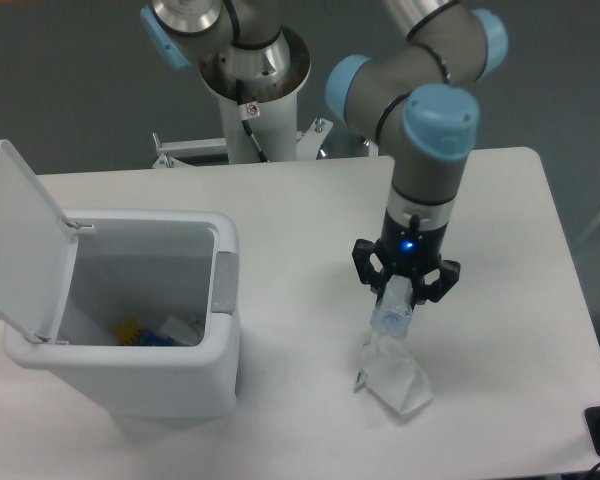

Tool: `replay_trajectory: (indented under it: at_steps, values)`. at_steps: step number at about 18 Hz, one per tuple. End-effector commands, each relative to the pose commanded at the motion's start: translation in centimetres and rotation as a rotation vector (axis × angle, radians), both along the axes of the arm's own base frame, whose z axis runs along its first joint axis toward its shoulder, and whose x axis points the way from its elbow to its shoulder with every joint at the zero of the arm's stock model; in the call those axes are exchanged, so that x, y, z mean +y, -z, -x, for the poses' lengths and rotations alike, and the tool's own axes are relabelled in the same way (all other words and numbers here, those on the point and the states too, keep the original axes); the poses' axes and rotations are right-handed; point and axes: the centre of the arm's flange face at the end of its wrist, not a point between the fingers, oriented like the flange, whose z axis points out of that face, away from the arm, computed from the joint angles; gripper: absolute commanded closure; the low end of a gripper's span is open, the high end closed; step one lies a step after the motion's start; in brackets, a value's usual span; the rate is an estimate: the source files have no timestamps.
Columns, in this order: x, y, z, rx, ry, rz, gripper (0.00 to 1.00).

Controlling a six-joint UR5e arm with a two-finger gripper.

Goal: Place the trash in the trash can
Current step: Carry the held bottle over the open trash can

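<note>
The end effector (404,295) points straight down over the right half of the table (500,200), its fingers closed around the clear water bottle (391,314), which is held crosswise between them. The bottle is well above the crumpled white plastic bag (392,372) lying on the table. The trash can (140,310) stands well apart at the left, its flip lid (20,245) raised and its grey push tab (223,283) facing the arm. Small items, one yellow, lie inside the can.
</note>
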Motion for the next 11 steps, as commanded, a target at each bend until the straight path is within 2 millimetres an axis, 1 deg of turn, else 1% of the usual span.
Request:
replay_trajectory:
  at_steps: [1, 4, 7, 9, 10, 11]
  values:
    - [0.7, -1.7, -0.2, -0.043, -0.008, -0.080, 0.56]
    - [2.0, -5.4, -0.9, -0.106, 0.043, -0.245, 0.55]
    - [2.9, -9.1, -1.6, -0.135, 0.083, -0.357, 0.55]
    - [3.4, -12.0, -2.5, -0.139, 0.114, -0.420, 0.55]
    - [3.4, -13.7, -3.1, -0.148, 0.145, -0.470, 0.55]
    - [3.3, -14.9, -3.6, -0.152, 0.167, -0.505, 0.55]
